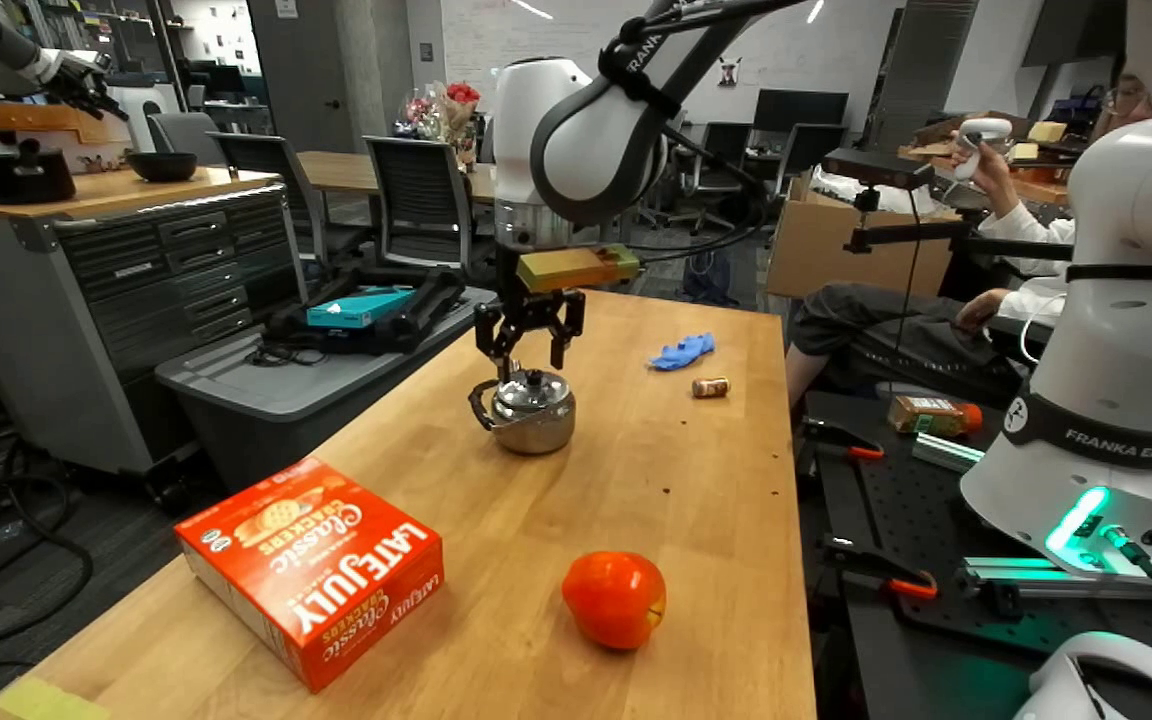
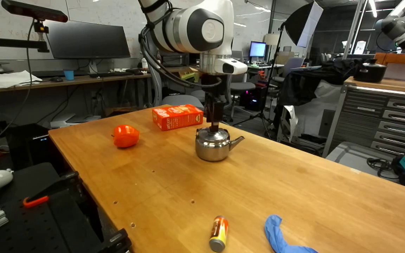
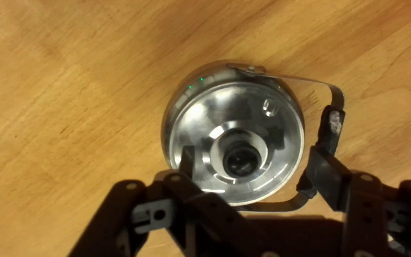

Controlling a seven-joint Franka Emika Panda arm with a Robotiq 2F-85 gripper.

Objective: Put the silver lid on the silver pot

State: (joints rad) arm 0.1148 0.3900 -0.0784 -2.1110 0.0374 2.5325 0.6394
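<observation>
The silver pot (image 1: pixel 536 432) stands upright on the table and also shows in an exterior view (image 2: pixel 211 150), with a spout there. It looks like a small kettle in the wrist view (image 3: pixel 205 74), with a bail handle (image 3: pixel 328 132) folded to one side. The silver lid (image 3: pixel 200 117) sits on the pot's top, its black knob (image 3: pixel 242 160) near the centre; it also shows in both exterior views (image 1: pixel 536 393) (image 2: pixel 212 135). My gripper (image 3: pixel 252 157) is open just above the lid, fingers either side of the knob. One finger overlaps the handle in view; I cannot tell whether they touch.
A red cracker box (image 1: pixel 311 560) and a red-orange pepper-like object (image 1: pixel 616 598) lie on the wooden table (image 1: pixel 696 480). A small can (image 2: pixel 219 233) and a blue glove (image 2: pixel 281 237) lie towards the opposite end. A grey bin (image 1: pixel 266 375) stands beside the table.
</observation>
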